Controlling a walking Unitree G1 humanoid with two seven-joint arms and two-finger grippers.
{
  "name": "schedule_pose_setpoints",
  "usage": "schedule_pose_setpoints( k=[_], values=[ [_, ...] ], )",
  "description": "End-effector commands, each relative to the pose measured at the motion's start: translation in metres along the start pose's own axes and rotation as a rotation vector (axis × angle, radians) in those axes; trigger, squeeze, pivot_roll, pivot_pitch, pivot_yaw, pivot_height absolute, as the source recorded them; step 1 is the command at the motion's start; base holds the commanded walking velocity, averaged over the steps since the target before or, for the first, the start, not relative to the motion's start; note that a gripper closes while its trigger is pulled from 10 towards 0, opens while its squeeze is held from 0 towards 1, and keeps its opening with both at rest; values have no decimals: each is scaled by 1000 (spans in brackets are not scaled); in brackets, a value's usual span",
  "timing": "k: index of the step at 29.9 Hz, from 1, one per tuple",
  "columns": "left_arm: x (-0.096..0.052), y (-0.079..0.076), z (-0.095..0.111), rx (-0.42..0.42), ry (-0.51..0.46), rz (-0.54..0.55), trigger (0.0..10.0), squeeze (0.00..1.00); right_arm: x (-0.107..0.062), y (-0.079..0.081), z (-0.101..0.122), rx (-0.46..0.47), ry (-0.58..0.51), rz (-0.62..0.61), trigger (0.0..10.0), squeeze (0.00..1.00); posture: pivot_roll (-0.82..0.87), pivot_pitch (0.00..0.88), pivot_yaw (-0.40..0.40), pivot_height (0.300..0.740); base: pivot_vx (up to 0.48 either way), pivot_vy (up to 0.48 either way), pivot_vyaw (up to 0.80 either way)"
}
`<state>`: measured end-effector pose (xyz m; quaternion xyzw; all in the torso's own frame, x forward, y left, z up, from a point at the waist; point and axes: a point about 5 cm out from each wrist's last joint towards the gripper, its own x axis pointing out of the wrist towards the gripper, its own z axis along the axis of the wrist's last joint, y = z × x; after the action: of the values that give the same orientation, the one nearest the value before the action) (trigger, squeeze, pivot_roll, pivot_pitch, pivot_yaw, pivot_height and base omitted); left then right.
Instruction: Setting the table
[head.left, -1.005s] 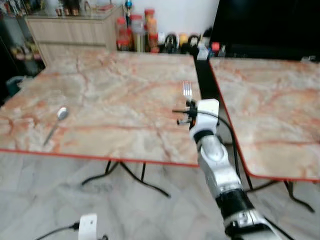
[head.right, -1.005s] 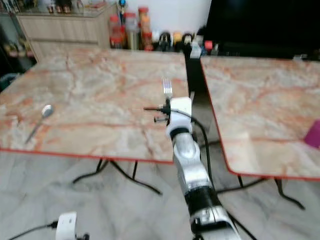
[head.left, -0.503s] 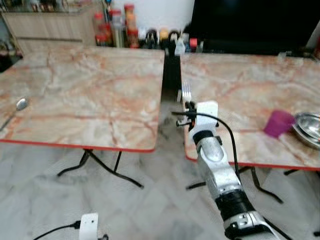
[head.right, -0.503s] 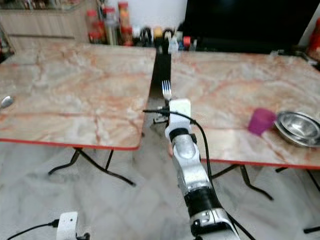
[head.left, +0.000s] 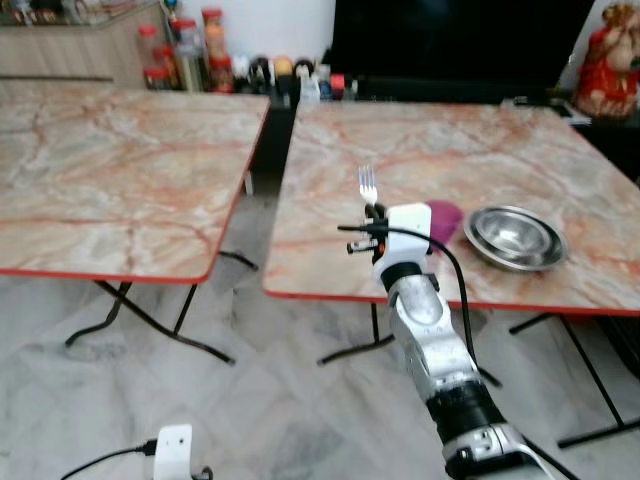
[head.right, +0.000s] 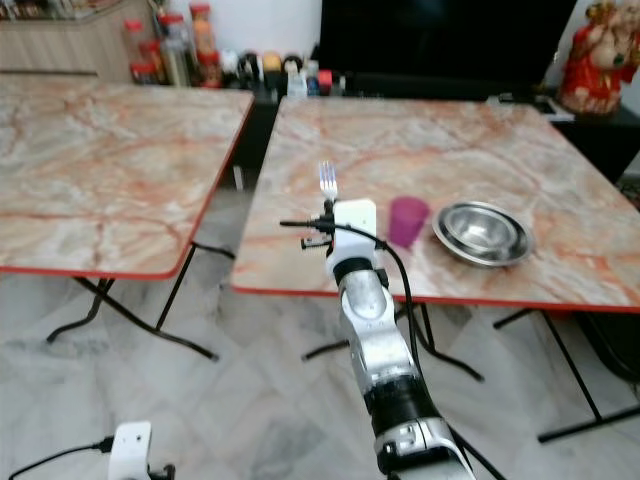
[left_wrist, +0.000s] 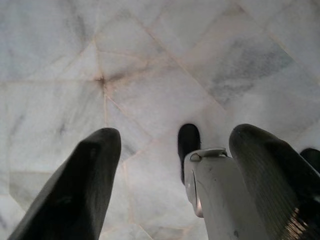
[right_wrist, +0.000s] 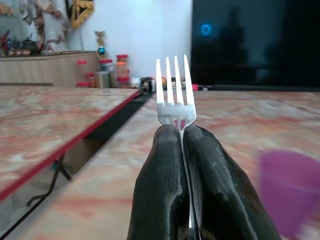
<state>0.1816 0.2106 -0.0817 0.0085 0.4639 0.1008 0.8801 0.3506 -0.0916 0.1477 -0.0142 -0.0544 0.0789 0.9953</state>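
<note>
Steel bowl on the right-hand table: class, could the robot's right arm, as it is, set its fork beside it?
Probably yes: the right gripper holds the fork over the table's near edge; only the purple cup stands before the steel bowl.

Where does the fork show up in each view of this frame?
Left eye view: fork upright at centre, above the right gripper.
Right eye view: at centre, left of the purple cup.
Right wrist view: centre, tines up, held between shut jaws.
Left wrist view: floor, no fork.
Shared landmark: purple cup.

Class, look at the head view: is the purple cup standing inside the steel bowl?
No. The cup stands on the table beside the bowl, apart from it.
</note>
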Motion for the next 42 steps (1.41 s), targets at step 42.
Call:
schedule_pose_setpoints(
  k=[42],
  values=[
    [0, -3, -1, -66, -6, -3, 10000, 0, -3, -5, -7, -2, 37, -29, 10000, 0, -59, 0, 18, 740, 0, -194, 0]
  ],
)
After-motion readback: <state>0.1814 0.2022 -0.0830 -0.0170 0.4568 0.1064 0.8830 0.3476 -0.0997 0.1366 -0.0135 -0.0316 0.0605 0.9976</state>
